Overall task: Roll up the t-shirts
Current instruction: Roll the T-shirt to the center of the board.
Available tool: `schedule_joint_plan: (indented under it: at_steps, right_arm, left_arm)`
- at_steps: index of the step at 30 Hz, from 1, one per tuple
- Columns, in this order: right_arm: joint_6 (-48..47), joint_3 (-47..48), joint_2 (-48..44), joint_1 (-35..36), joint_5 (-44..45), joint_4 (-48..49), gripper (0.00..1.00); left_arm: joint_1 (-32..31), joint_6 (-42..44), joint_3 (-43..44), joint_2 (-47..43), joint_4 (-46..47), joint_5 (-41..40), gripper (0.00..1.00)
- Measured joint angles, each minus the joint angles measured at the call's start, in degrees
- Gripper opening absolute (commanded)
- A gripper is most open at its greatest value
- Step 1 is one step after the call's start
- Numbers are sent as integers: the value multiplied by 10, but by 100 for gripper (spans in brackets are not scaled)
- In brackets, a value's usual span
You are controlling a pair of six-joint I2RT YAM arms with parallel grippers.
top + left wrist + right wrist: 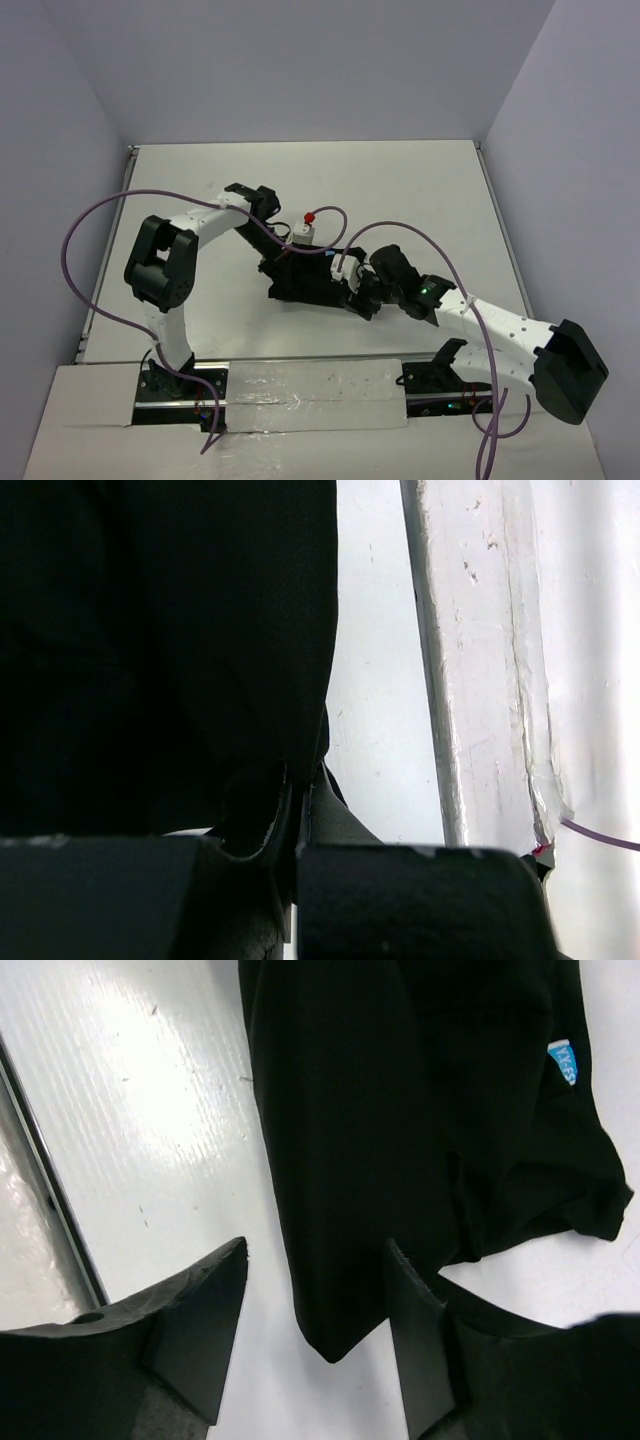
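The black t-shirt (305,282) lies bunched in a compact bundle at the middle of the white table (400,190). My left gripper (283,262) comes down on its left end. In the left wrist view the left gripper (300,785) is shut, with an edge of the t-shirt (170,630) pinched at the fingertips. My right gripper (362,292) is at the bundle's right end. In the right wrist view the right gripper (316,1250) stands open, and a folded corner of the t-shirt (340,1160) lies loose between the fingers. The light-blue neck tag (561,1063) shows at the upper right.
A taped silver strip (310,395) runs along the near edge between the arm bases and also shows in the left wrist view (480,660). Purple cables (90,215) loop off both arms. A small white part with a red knob (308,222) sits on my left gripper. Grey walls enclose the table.
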Motion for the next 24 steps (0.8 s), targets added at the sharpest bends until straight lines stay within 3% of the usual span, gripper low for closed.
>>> schedule_joint_plan:
  at_steps: [1,2,3,5,10,14,18,24]
  right_arm:
    - [-5,0,2,0,-2,0,54]
    - [-9,-1,4,0,-4,0,42]
    - [-14,-1,6,0,-3,2,15]
    - [-19,-2,10,0,-4,4,0]
    - [-21,-4,1,-9,-37,-1,0]
    - [-24,0,-12,-59,-102,-9,0]
    - [-36,30,57,-123,-142,-13,0]
    - [-49,70,163,-131,-164,-35,0]
  left_arm:
    - [1,0,0,0,0,0,0]
    - [2,0,-2,0,1,0,0]
    - [3,0,-3,0,1,0,0]
    - [4,1,-4,0,1,0,0]
    - [7,14,-10,0,-5,-1,5]
    - [12,15,-19,0,-11,0,12]
    - [13,-10,-22,2,4,4,16]
    - [14,-78,-22,27,54,-12,23]
